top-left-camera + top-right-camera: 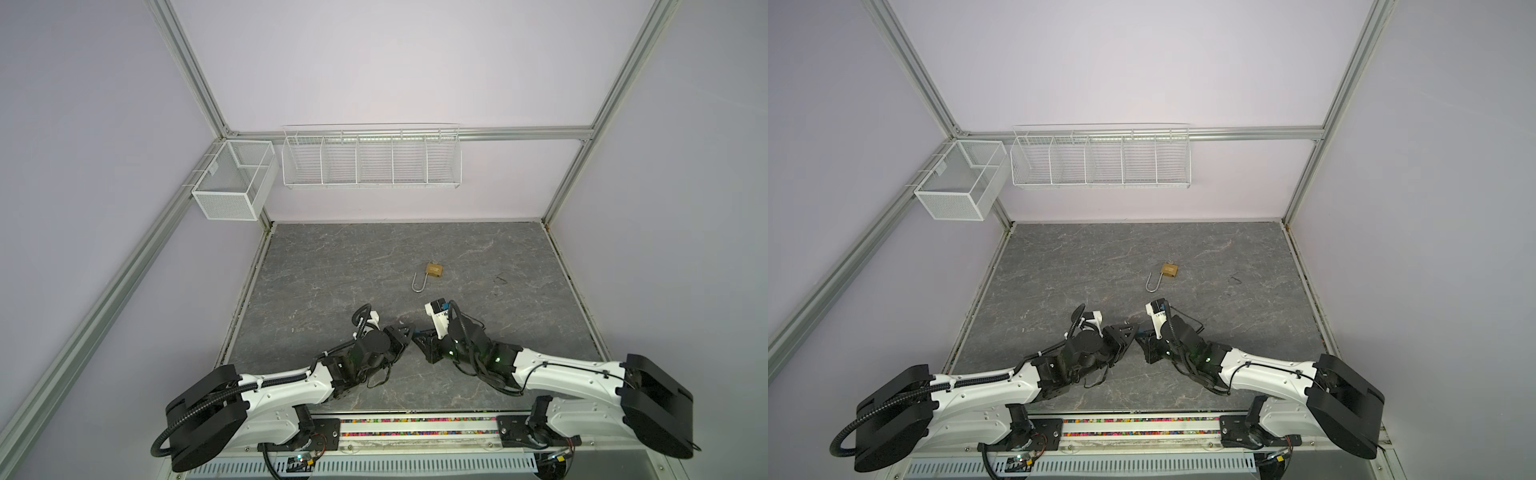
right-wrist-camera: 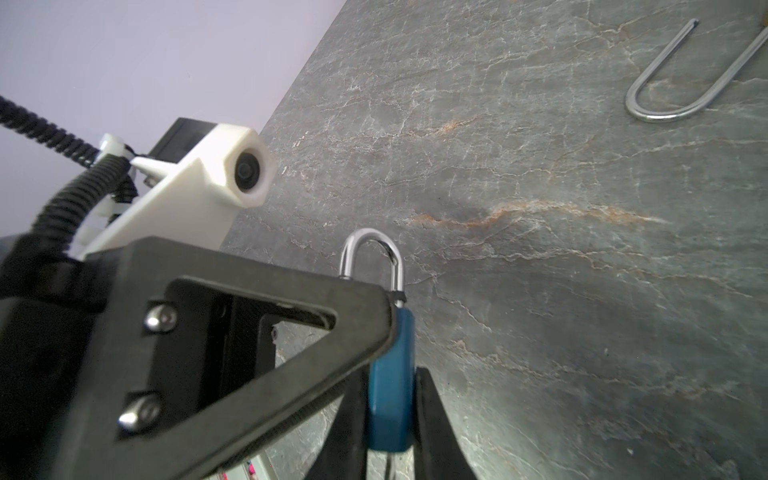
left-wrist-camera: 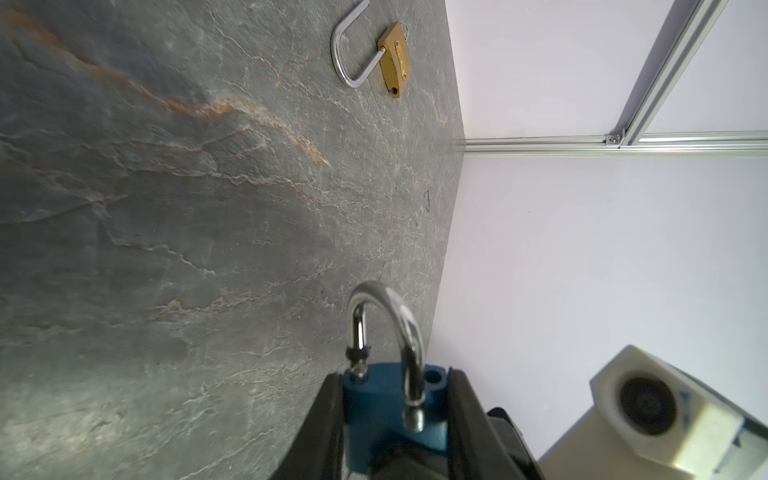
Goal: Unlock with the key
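Left pincer (image 3: 392,376) is clenched on the blue padlock (image 3: 374,399), and right pincer (image 2: 388,374) clamps the same body from the opposite side. The shackle (image 3: 399,316) has one end out of its hole, so I'd call it unlocked. I can't see the key. What's left is letting go.

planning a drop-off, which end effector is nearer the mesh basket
Left, narrowly. Both meet at the blue padlock, front-right of the mesh basket: left end effector on the basket side, right end effector beyond.
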`<state>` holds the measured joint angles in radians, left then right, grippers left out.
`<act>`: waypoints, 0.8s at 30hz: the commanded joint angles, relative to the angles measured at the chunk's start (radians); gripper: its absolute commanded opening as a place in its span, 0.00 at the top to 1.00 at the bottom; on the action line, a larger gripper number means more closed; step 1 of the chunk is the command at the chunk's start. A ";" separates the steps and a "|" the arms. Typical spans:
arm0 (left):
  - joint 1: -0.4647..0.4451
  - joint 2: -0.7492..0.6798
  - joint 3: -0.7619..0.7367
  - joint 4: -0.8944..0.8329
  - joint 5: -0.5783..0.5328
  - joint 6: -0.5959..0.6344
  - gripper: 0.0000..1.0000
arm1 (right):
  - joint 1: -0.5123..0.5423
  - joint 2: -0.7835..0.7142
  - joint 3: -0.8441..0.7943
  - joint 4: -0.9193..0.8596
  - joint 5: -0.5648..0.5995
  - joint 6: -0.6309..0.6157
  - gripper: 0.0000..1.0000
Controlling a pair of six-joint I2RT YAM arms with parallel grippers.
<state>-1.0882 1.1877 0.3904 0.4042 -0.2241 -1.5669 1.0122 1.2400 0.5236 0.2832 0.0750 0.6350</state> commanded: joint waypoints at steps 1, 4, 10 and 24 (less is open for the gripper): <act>-0.012 -0.019 -0.024 0.080 -0.007 -0.036 1.00 | -0.003 -0.011 0.010 -0.008 0.065 0.012 0.93; -0.012 -0.039 -0.038 0.073 -0.021 -0.036 1.00 | 0.000 -0.028 -0.004 0.014 0.062 0.004 0.94; -0.006 -0.170 -0.056 -0.067 -0.080 0.029 0.56 | 0.001 -0.076 -0.023 -0.027 0.083 -0.023 0.94; 0.137 -0.215 0.043 -0.295 0.095 0.159 0.48 | 0.016 -0.068 0.012 -0.056 0.073 -0.056 0.94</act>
<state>-0.9596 0.9272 0.3813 0.1535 -0.1856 -1.4326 1.0191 1.1698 0.5117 0.2089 0.1352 0.6014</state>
